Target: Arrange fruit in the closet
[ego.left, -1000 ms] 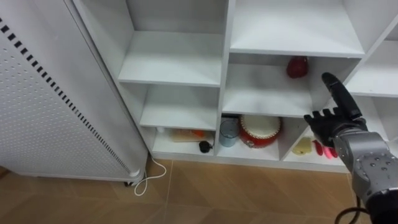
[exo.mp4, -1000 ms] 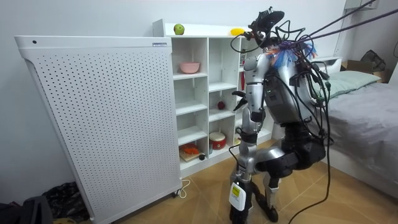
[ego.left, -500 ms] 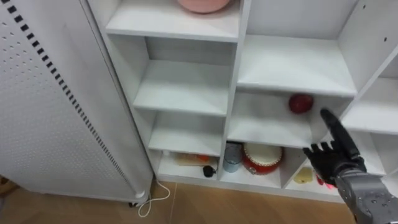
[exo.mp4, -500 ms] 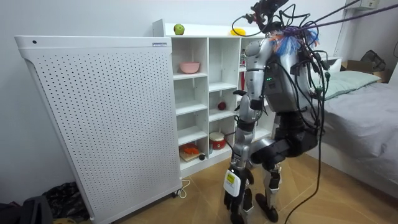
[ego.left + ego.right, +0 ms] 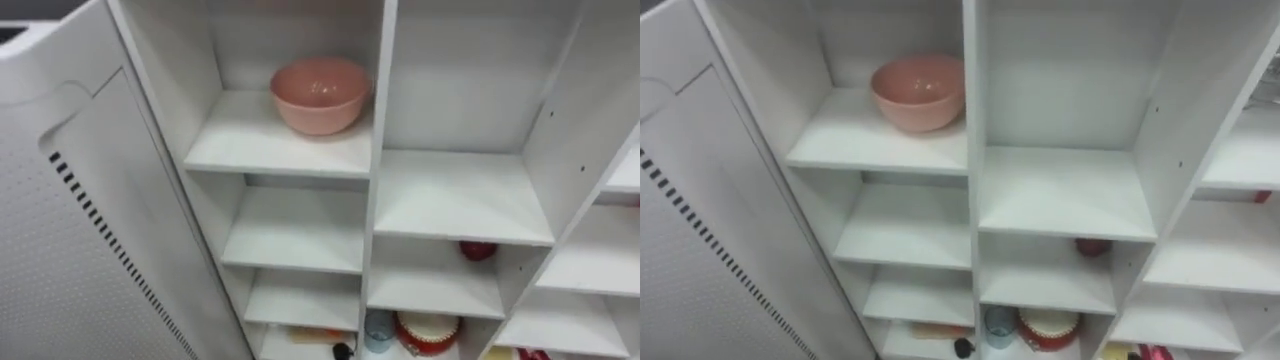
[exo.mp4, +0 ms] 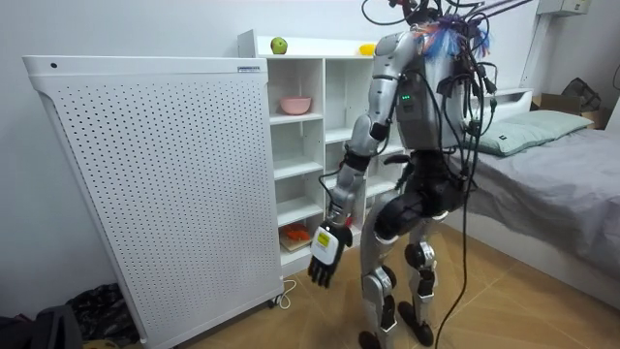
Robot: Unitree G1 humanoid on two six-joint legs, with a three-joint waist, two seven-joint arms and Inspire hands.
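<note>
A red apple point(image 5: 478, 250) lies at the back of a middle shelf in the white closet point(image 5: 378, 190), right of its central divider. A pink bowl point(image 5: 320, 94) stands on the shelf above and to the left. On the closet's top, the room view shows a green apple point(image 6: 279, 46) and a yellow fruit point(image 6: 367, 48). I stand upright close before the closet's right half. My left hand point(image 6: 327, 260) hangs low beside the bottom shelves, away from all fruit, open with relaxed fingers and holding nothing.
A red and white drum point(image 5: 428, 332) and a blue cup point(image 5: 378, 328) sit on the bottom shelf. A tall white perforated panel point(image 6: 145, 184) stands against the closet's left side. A bed point(image 6: 552, 174) lies behind me.
I have risen from a squat to standing, so the eye view climbed from the lower shelves to the bowl shelf. The right hand dropped out of the eye view. The left hand swung outward.
</note>
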